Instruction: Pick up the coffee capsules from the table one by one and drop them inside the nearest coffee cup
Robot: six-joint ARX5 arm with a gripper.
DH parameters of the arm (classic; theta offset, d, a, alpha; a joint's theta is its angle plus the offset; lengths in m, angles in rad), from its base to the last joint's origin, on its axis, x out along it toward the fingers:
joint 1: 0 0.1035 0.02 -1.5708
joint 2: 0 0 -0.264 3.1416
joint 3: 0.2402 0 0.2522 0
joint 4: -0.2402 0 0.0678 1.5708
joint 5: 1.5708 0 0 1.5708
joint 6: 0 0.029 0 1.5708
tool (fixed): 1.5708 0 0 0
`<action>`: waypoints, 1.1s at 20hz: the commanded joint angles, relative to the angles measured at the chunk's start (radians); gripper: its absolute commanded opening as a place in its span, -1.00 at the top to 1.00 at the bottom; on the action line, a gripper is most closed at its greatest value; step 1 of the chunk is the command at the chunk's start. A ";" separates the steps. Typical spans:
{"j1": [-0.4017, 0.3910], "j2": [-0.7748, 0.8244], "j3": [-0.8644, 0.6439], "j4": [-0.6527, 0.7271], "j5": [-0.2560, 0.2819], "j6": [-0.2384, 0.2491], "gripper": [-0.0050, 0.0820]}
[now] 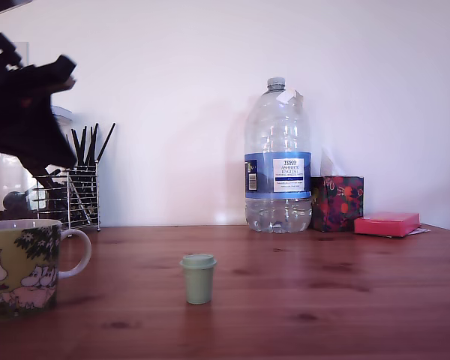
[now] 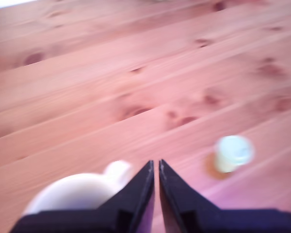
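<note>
Table [image 2: 136, 73]; wrist-only: claw [image 2: 155, 167] tips together

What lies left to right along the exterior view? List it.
Olive-green cartoon ceramic mug → wire rack of black utensils → pale green plastic capsule → large clear plastic water bottle → dark floral tissue box → flat pink-red box.
</note>
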 commanded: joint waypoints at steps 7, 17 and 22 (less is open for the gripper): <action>-0.137 0.020 0.004 0.072 0.018 -0.128 0.93; -0.359 0.245 0.004 0.364 -0.240 -0.307 0.93; -0.491 0.385 0.003 0.430 -0.484 -0.417 0.93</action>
